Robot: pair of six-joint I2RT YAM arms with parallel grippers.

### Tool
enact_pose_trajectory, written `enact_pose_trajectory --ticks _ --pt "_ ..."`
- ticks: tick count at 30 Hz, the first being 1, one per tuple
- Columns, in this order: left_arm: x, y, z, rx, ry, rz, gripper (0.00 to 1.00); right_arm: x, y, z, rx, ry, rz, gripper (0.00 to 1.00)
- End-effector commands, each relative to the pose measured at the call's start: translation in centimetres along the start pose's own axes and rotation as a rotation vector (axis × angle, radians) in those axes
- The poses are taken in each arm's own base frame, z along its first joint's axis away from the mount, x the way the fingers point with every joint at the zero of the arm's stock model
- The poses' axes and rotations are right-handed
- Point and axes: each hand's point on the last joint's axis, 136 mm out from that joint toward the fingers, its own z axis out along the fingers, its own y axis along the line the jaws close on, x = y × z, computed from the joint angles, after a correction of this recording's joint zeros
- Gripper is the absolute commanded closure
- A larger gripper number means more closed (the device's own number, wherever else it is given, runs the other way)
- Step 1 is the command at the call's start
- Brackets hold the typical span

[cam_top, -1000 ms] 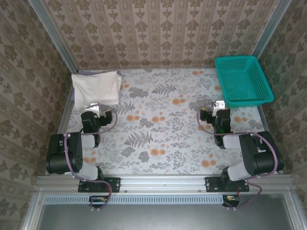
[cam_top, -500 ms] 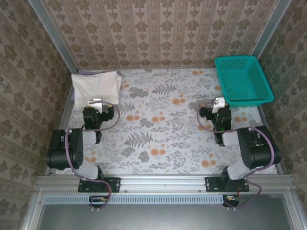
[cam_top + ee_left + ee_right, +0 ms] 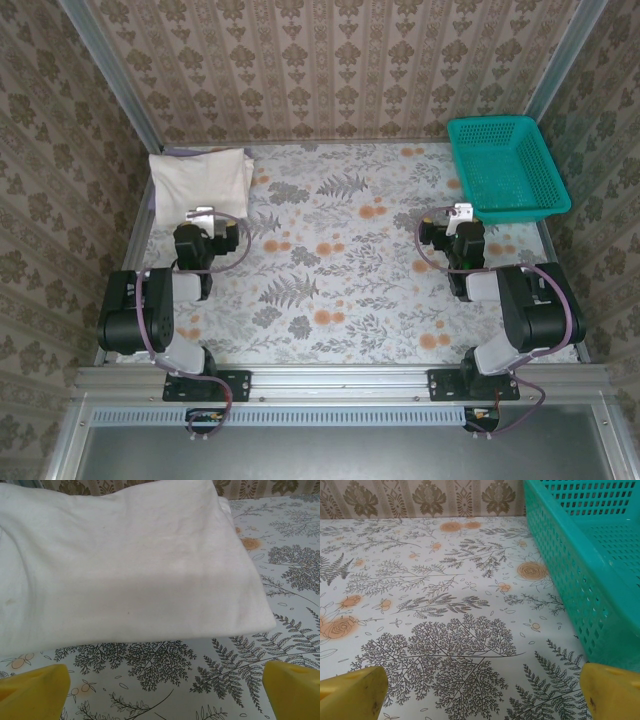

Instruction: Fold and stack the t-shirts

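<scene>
A folded off-white t-shirt (image 3: 200,182) lies flat at the table's back left corner, and a thin pale bluish strip (image 3: 185,151) shows along its far edge. In the left wrist view the off-white t-shirt (image 3: 125,560) fills the upper part, its near fold just beyond the fingers. My left gripper (image 3: 203,214) (image 3: 165,692) is open just in front of that fold, with bare tablecloth between its yellow fingertips (image 3: 32,690). My right gripper (image 3: 460,213) (image 3: 482,692) is open over the tablecloth, holding nothing, close to the basket's near left corner.
A teal plastic mesh basket (image 3: 505,170) (image 3: 590,555) stands at the back right with nothing in it. The floral tablecloth (image 3: 340,250) covers the table between the arms. Patterned walls close off the back and both sides.
Both grippers have edged a little farther from the arm bases, the left toward the folded shirt and the right toward the basket. The shirt has not moved.
</scene>
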Motion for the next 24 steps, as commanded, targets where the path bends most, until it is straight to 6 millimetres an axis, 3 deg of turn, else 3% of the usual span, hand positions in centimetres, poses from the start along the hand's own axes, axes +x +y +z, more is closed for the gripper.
enact_pose_trajectory --ticks 1,24 --pt "-0.05 -0.06 0.01 0.0 -0.002 0.019 0.0 -0.34 0.43 -0.34 -0.016 -0.016 0.0 0.01" --pt "-0.05 -0.02 0.01 0.0 -0.001 0.018 0.0 -0.3 1.02 -0.28 -0.071 -0.011 -0.002 0.01"
